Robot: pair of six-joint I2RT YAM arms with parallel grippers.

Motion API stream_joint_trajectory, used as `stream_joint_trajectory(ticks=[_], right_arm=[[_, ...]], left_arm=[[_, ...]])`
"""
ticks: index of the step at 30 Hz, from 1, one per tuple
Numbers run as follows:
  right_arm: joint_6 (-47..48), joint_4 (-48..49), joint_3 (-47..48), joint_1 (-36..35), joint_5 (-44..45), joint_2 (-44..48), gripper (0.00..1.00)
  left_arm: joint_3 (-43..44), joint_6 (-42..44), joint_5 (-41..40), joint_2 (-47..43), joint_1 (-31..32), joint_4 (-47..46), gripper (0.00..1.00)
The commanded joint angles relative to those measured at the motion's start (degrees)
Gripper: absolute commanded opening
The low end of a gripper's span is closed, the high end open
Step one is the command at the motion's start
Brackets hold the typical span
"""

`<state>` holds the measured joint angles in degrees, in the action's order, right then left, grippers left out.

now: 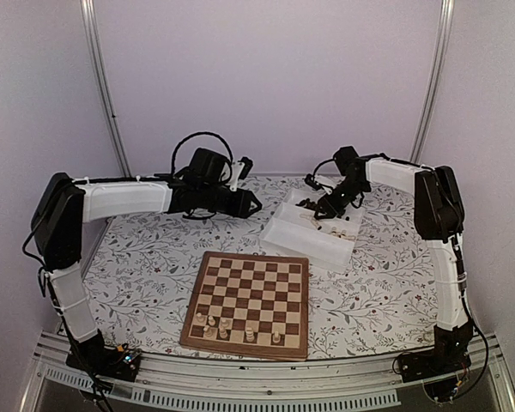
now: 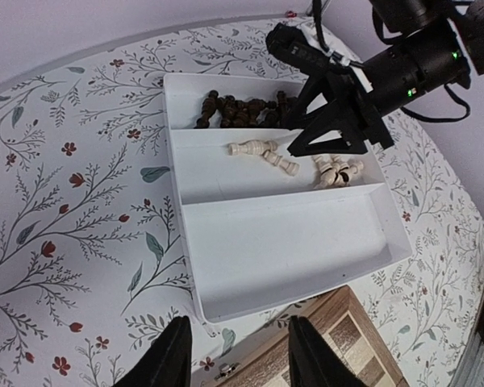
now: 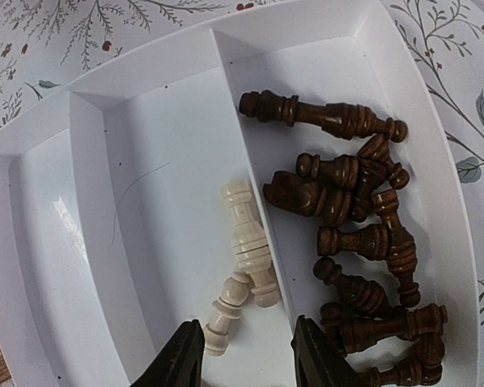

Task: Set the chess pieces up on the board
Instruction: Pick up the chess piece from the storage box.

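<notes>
Cream chess pieces (image 1: 224, 326) stand on the board (image 1: 251, 283), a handful of them along its two nearest rows, mostly toward the left. The board lies flat on the flower-patterned bench (image 1: 146, 266), close to the arm bases.

Beyond the board, slightly to the right, sits a white tray (image 2: 185, 201) with three compartments. The one nearest the board is bare. The middle one holds a few pale pieces (image 3: 246, 242) lying on their sides. The far one holds a heap of dark brown pieces (image 3: 347, 234), also toppled and tangled together.

The right hand (image 3: 246, 347) hangs over the tray, above the wall that parts the pale pieces from the dark ones. Its fingers are partly spread and there is nothing between them.

The left hand (image 2: 240, 347) is in the air to the left of the tray, over the bench beyond the board. Its camera looks down on the tray's near wall and one corner of the board. Its fingers are likewise partly spread, and it grips nothing.
</notes>
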<state>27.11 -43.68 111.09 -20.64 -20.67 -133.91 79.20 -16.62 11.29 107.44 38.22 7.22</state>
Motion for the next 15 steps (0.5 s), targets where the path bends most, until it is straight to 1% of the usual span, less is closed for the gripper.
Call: stream_joint_trajectory(ticks=[1, 9, 15], right_arm=[[-2.4, -1.1, -0.9, -1.1, 4.3, -0.6, 0.42], [-2.9, 0.7, -4.5, -2.3, 4.5, 7.4, 0.44], [-2.7, 0.6, -6.0, -2.9, 4.3, 6.9, 0.42]], left_arm=[[-1.5, 0.1, 0.7, -0.5, -0.9, -1.4, 0.43], [-2.0, -0.3, 1.0, -1.1, -0.9, -1.2, 0.43], [-2.2, -1.0, 1.8, -1.1, -0.9, -1.6, 0.43]])
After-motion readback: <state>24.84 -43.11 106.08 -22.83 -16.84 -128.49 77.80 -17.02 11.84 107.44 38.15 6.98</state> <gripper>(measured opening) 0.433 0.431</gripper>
